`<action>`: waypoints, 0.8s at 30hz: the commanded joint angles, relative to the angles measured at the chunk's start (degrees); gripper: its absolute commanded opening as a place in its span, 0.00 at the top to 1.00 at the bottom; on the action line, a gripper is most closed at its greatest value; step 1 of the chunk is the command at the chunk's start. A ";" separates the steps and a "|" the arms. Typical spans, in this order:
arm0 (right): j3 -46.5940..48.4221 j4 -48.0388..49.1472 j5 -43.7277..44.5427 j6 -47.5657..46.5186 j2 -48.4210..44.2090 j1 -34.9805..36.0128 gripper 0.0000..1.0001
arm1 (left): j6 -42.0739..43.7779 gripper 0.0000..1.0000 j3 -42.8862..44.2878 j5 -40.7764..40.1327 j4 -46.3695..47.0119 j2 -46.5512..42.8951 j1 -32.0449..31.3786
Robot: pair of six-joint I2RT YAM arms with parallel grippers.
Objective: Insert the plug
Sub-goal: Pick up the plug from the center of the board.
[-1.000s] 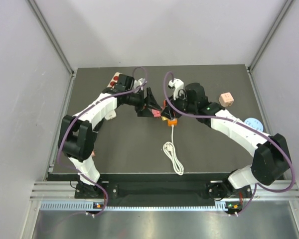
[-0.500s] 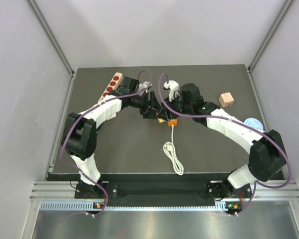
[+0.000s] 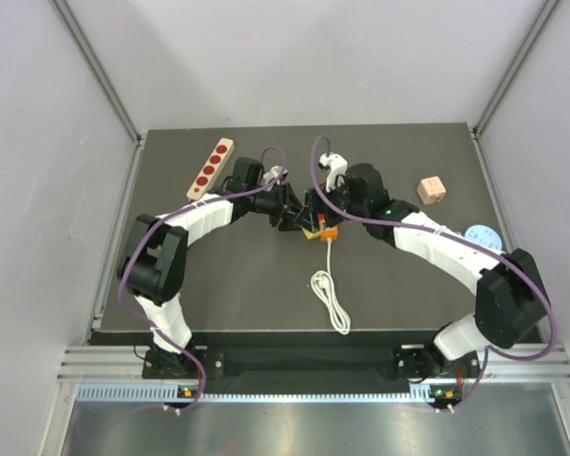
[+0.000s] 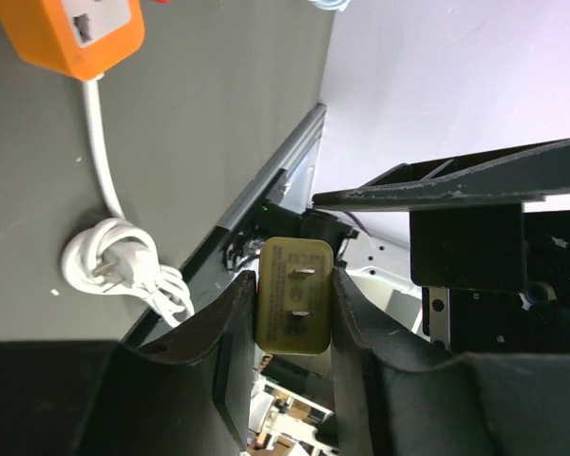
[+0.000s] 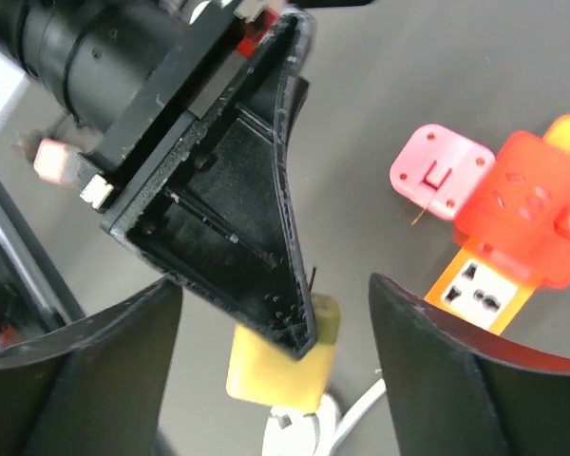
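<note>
Fingers of my left gripper [image 4: 293, 285] pinch a yellow plug [image 4: 293, 328]; my right gripper [image 5: 275, 285] stands wide, empty. The red plug [image 5: 522, 209] sits on the orange strip [image 5: 499, 294], midway between the table's [image 5: 437, 66] side edges; I should square the prongs [image 4: 304, 273] over a free socket [image 5: 473, 278] and press straight.

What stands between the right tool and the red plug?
The left tool, gripping a yellow plug, sits between the fingers of the open right tool. The red plug rests beyond them, on the orange power strip.
</note>
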 commanded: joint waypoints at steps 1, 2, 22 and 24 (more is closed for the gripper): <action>-1.55 5.08 5.61 11.75 -6.47 -0.19 0.20 | -9.20 1.00 -1.12 0.80 14.38 -3.02 -0.09; -3.12 4.99 7.54 14.23 -7.44 -0.45 0.17 | -9.74 1.00 -1.12 0.44 15.72 -3.28 0.08; -24.66 31.24 17.93 52.30 -27.05 -1.07 0.37 | -42.17 1.00 -9.56 -5.80 69.51 -2.76 -0.62; -25.54 33.98 17.76 53.10 -26.44 -1.51 0.38 | -43.40 1.00 -9.91 -5.89 70.75 -2.58 -0.79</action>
